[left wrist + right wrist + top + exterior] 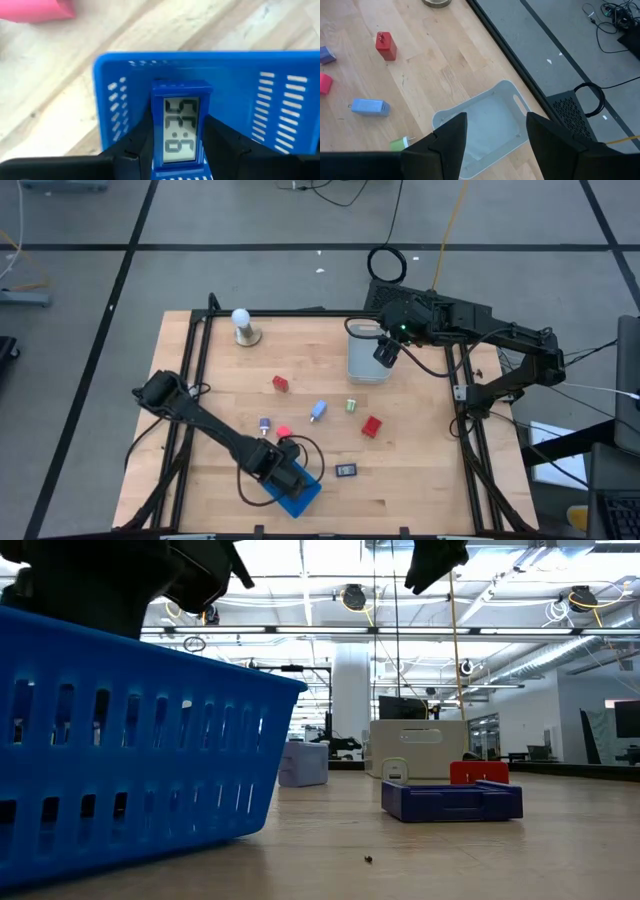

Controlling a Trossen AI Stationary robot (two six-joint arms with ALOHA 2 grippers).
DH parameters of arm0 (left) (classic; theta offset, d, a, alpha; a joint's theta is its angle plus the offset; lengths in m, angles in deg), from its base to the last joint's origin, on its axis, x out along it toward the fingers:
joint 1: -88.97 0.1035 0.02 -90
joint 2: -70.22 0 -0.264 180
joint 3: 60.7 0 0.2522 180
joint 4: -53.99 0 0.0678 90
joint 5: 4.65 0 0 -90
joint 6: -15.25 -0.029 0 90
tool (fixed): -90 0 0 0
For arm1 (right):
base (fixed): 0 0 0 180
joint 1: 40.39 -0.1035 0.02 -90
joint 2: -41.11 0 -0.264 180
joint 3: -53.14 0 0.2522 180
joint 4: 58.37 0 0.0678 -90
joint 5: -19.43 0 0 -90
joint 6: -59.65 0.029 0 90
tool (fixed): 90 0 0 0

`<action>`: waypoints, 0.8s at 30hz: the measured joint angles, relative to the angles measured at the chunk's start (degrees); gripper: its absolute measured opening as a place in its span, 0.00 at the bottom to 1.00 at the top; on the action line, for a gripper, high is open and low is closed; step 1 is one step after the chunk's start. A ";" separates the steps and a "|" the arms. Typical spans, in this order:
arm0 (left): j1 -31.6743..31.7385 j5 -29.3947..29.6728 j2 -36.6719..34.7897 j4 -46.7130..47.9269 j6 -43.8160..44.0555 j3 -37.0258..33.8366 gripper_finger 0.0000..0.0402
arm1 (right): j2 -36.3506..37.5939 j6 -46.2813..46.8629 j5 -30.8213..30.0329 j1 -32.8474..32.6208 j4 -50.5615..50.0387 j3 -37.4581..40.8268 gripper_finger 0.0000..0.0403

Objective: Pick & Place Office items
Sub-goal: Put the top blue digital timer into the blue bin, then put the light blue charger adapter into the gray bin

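My left gripper (182, 150) is over the blue slotted basket (280, 90) near the table's near edge and is shut on a small blue digital clock (181, 125). In the high view that gripper (287, 476) covers part of the basket (305, 498). My right gripper (495, 135) hangs open and empty above the clear bin (485, 125), which stands toward the far right (366, 355). Lying flat on the wood are two red blocks (280, 383) (372, 426), a pale blue tube (318, 411), a green bit (352, 405), a purple bit (265, 424), a pink piece (284, 432) and a flat black rectangle (346, 469). My left gripper pinches the blue clock between its two fingers (142, 145), one on each long side edge (156, 135). The display faces the wrist camera. The fingers come from above, slanting down over the basket. Whether the clock's lower end rests in the basket is hidden by the fingers.
A white ball on a round stand (243, 326) sits at the far left of the table. Black rails run along the table's left and right sides (190, 380). In the low view the basket wall (130, 740) fills the left and the flat rectangle (452, 800) lies mid-table.
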 joint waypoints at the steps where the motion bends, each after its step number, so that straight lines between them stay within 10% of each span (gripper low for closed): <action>1: 0.16 0.08 0.00 0.05 -0.05 0.00 0.34 | 0.00 0.01 0.00 0.01 0.00 0.00 0.49; 13: 0.08 0.61 0.00 1.54 -0.45 0.00 0.34 | 0.00 0.00 0.00 0.01 0.00 0.01 0.49; 24: 0.09 -0.57 0.00 1.25 -0.53 0.00 0.58 | 0.00 0.01 0.00 0.01 0.02 0.02 0.49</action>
